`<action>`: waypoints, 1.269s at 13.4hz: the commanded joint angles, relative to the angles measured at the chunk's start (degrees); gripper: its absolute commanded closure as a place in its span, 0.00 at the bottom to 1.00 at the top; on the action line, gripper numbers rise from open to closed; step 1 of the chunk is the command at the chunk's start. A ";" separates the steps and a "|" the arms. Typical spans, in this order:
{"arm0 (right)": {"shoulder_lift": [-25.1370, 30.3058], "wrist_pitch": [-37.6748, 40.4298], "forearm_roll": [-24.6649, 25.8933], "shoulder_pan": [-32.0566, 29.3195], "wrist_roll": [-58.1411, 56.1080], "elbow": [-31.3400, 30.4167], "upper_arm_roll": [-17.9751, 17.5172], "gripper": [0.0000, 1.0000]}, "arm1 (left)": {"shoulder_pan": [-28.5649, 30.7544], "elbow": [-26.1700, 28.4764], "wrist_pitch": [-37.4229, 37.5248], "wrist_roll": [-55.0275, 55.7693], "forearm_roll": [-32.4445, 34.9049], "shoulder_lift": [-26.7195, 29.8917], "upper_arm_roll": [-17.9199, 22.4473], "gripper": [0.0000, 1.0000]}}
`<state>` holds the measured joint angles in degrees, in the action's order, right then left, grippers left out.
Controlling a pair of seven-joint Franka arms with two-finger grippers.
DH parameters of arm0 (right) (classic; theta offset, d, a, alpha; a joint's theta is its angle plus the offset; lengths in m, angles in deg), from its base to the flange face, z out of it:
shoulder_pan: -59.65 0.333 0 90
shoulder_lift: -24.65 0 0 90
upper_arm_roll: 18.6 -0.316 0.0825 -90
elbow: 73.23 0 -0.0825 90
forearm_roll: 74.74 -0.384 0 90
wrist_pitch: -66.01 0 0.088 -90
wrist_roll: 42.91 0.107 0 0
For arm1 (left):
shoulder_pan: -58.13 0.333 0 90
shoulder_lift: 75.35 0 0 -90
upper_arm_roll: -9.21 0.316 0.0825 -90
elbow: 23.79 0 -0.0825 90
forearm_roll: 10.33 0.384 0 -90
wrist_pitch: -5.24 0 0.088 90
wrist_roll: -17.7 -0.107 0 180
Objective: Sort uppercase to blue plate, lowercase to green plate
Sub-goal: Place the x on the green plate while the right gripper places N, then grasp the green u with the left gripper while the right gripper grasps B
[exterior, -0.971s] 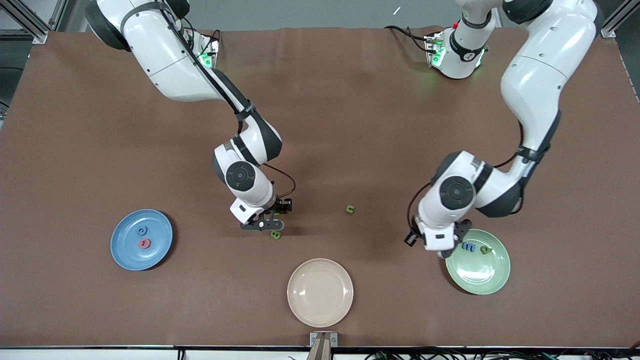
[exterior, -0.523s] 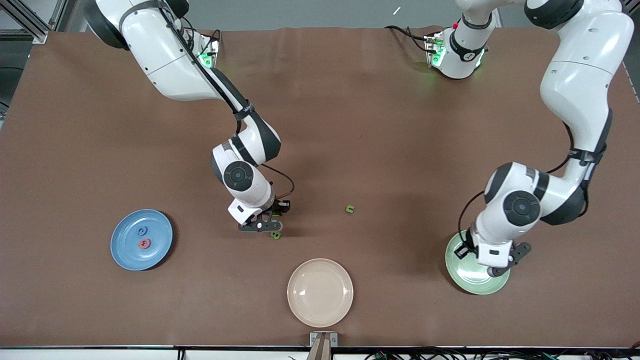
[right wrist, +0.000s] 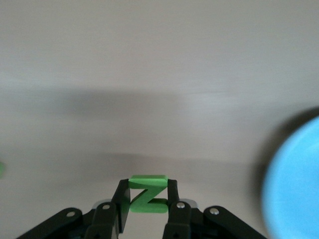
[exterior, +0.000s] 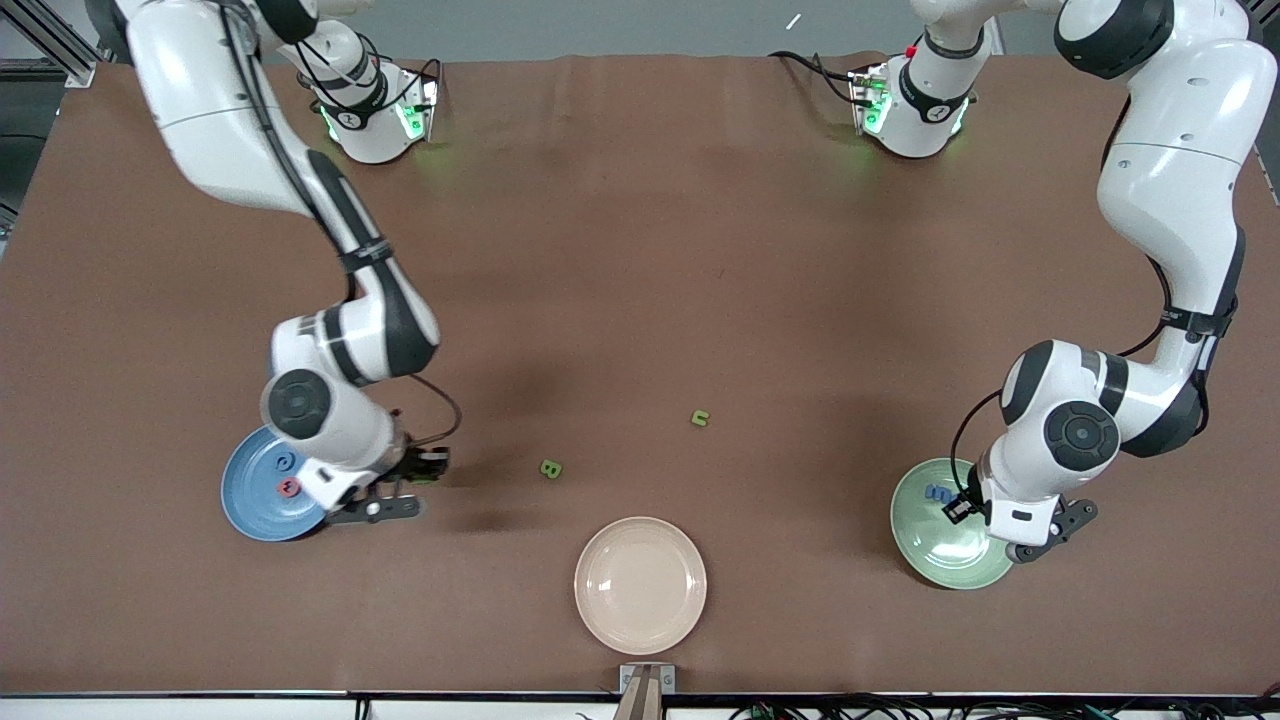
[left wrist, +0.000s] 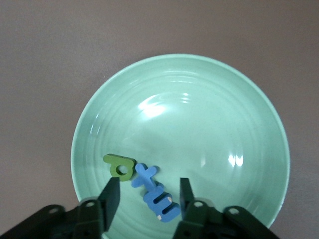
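Note:
My right gripper (exterior: 393,490) is shut on the green N (right wrist: 147,199) and holds it over the table beside the blue plate (exterior: 250,510), whose rim shows in the right wrist view (right wrist: 296,184). The blue C (exterior: 285,461) and pink-red Q (exterior: 289,487) lie in that plate. My left gripper (left wrist: 148,199) is open and empty over the green plate (left wrist: 199,99), where the green p (left wrist: 119,167), blue t (left wrist: 145,175) and blue m (left wrist: 160,203) lie. In the front view this plate (exterior: 940,560) is partly hidden by the left wrist. The green B (exterior: 550,468) and green n (exterior: 701,418) lie on the table.
A cream plate (exterior: 640,585) sits near the front edge, between the two coloured plates. The brown table (exterior: 640,250) stretches up to the arm bases.
My right arm has swung from beside the green B to the blue plate's edge, carrying the N. My left arm has moved from beside the green plate to over the plate.

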<state>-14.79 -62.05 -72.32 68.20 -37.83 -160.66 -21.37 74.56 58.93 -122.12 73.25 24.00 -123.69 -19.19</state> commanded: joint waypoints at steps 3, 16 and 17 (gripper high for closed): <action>0.68 2.20 0.66 -10.21 -14.72 -1.69 -1.09 0.96 | -1.66 0.16 4.55 5.94 -3.65 2.72 -4.18 0.00; -0.11 0.63 -0.92 2.06 11.39 1.47 -1.71 0.00 | -22.92 -0.37 2.13 38.27 -4.71 -2.63 -8.09 0.24; -0.72 -1.99 -0.57 4.17 16.32 1.64 -1.62 0.00 | -24.94 -0.63 1.51 41.45 -4.79 -3.24 -6.42 0.26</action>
<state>-15.06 -61.69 -73.04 68.73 -29.58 -159.50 -23.66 52.32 59.29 -119.08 109.47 20.16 -125.97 -28.30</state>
